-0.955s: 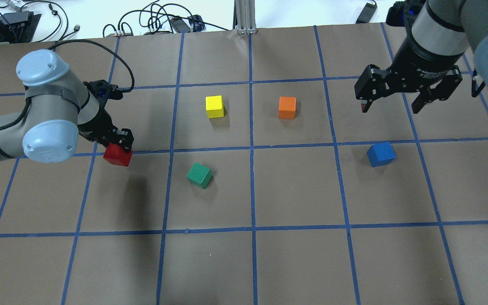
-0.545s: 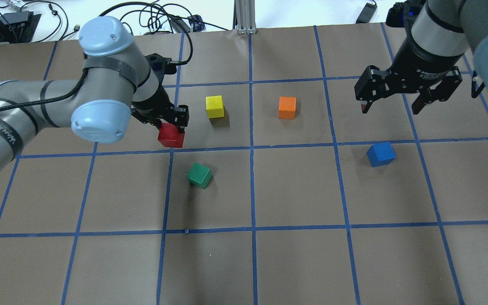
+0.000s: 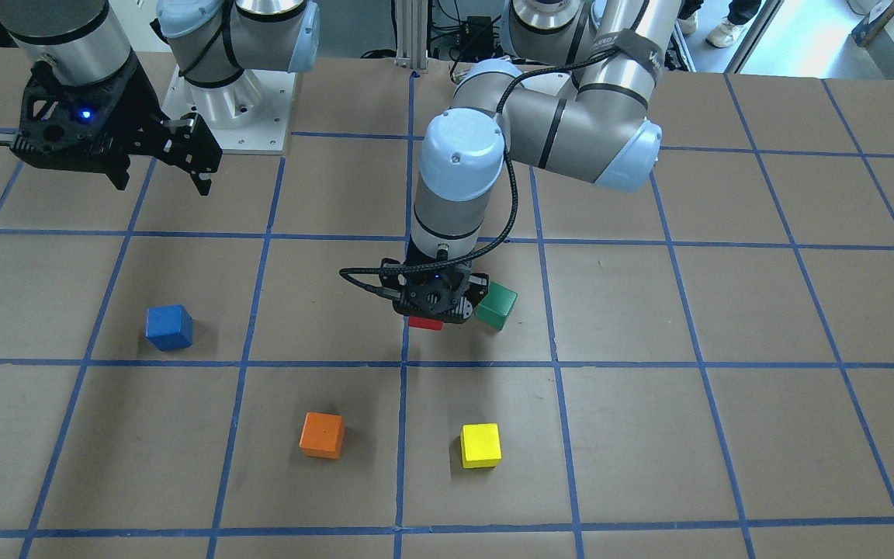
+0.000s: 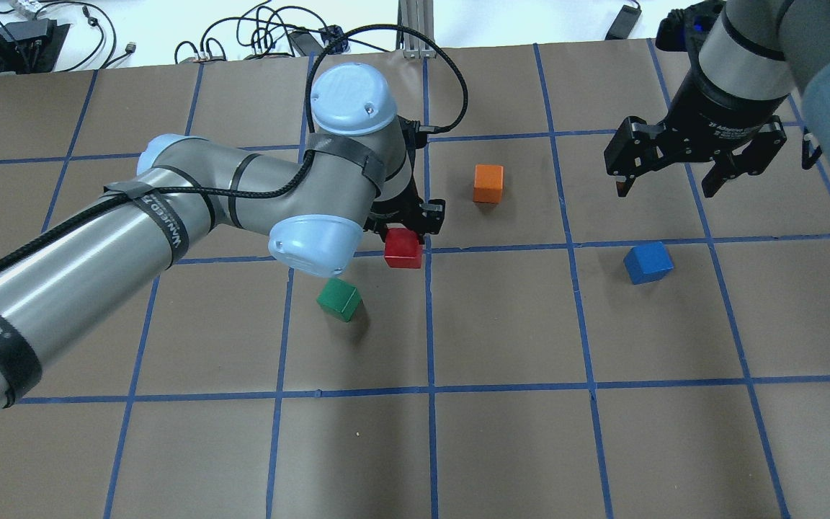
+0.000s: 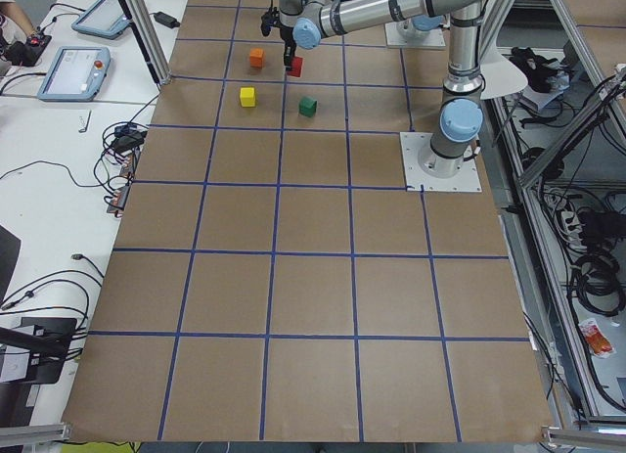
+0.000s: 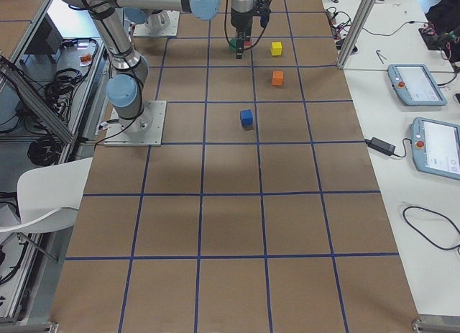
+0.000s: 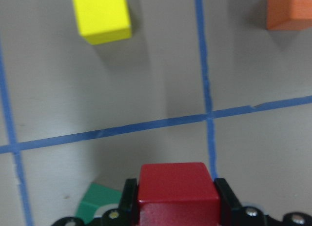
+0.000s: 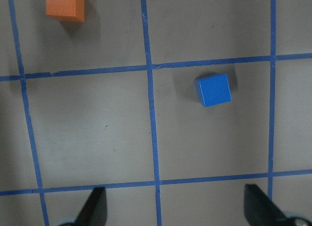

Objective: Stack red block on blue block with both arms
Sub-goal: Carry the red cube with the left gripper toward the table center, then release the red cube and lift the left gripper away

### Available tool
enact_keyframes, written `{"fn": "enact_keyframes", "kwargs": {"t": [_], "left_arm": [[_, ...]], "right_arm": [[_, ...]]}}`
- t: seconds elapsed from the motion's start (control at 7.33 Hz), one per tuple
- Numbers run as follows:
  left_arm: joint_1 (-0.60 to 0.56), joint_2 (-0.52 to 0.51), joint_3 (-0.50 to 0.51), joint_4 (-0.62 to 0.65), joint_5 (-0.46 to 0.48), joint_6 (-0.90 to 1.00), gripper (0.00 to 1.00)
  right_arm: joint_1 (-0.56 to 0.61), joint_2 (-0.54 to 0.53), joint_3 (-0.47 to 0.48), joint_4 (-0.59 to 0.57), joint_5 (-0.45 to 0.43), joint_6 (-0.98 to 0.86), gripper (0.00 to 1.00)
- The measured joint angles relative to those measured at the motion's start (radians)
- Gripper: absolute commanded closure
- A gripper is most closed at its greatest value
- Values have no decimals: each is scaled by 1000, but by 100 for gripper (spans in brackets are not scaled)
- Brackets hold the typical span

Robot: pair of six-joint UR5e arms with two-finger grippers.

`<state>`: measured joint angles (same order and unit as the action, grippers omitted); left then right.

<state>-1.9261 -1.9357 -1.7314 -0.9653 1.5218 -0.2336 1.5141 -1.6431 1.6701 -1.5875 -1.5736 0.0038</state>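
My left gripper is shut on the red block and holds it above the table near the middle. The red block also shows in the left wrist view between the fingers, and partly under the gripper in the front view. The blue block rests on the table at the right; it also shows in the front view and the right wrist view. My right gripper is open and empty, held high behind the blue block.
A green cube lies just left and in front of the red block. An orange cube lies behind, between the two grippers. A yellow cube is hidden under my left arm in the overhead view. Blue tape lines grid the brown table.
My left arm has carried the red block to the right, from the left part of the table to near the centre line. The right gripper has stayed almost still and open.
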Motion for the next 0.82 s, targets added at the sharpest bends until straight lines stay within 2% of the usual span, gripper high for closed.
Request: {"fn": "enact_keyframes", "kwargs": {"t": [0.14, 0.27, 0.41, 0.82], "left_arm": [[-11, -39, 0, 46, 10, -14, 58], [-16, -75, 1, 89, 15, -19, 55], [-19, -100, 3, 126, 16, -22, 1], [-31, -127, 4, 191, 16, -17, 0]], "right_arm": [[0, 0, 0, 0, -1, 0, 0], [-1, 0, 1, 0, -2, 3, 0], [0, 0, 3, 4, -3, 8, 0], [-1, -1, 24, 10, -4, 3, 0]]}}
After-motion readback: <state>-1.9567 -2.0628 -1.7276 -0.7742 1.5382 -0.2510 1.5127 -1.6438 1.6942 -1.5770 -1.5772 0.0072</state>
